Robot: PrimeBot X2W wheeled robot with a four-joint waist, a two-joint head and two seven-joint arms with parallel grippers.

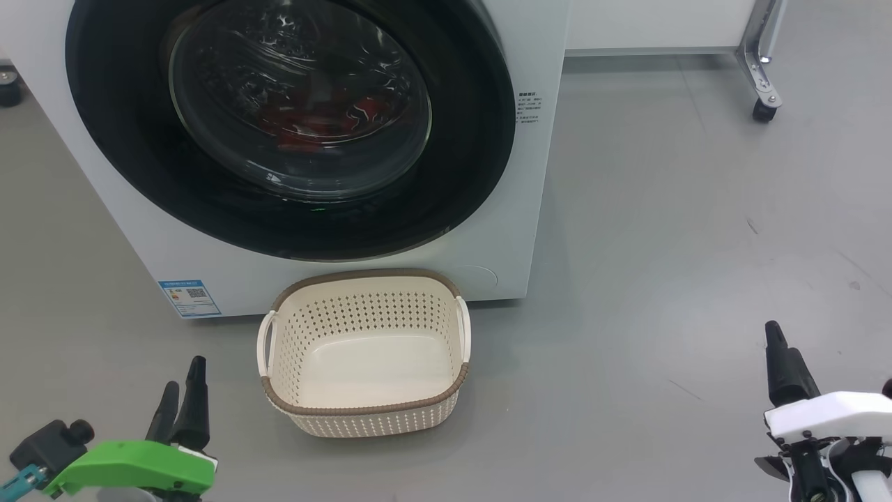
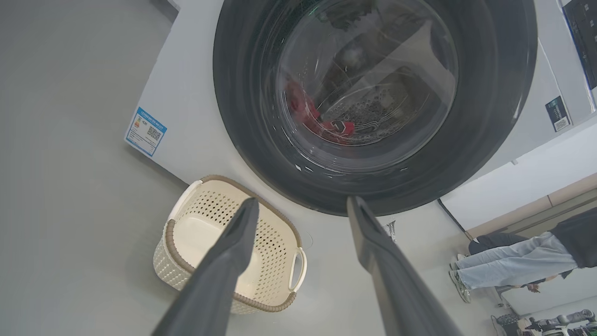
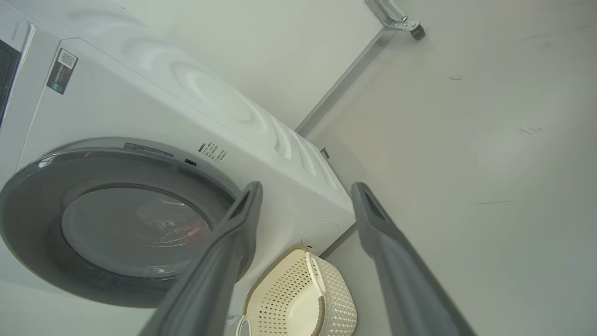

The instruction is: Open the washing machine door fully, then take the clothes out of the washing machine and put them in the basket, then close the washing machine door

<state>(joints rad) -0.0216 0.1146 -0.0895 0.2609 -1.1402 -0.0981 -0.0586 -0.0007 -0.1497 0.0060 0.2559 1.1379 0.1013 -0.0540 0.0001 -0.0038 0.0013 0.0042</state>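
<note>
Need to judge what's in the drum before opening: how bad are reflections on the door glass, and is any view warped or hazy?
Head view: ripply glare on the door glass, red clothes show dimly. Left wrist view: glass clearer, clothes sharper, strong wide-angle bend. Right wrist view: washed-out, hazy, red barely visible.

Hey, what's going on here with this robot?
Nothing is being handled yet. The washing machine door is shut, with red clothes showing through its glass. The basket sits empty on the floor in front of the washing machine. The left gripper and right gripper are open, holding nothing, clear of the door.
</note>
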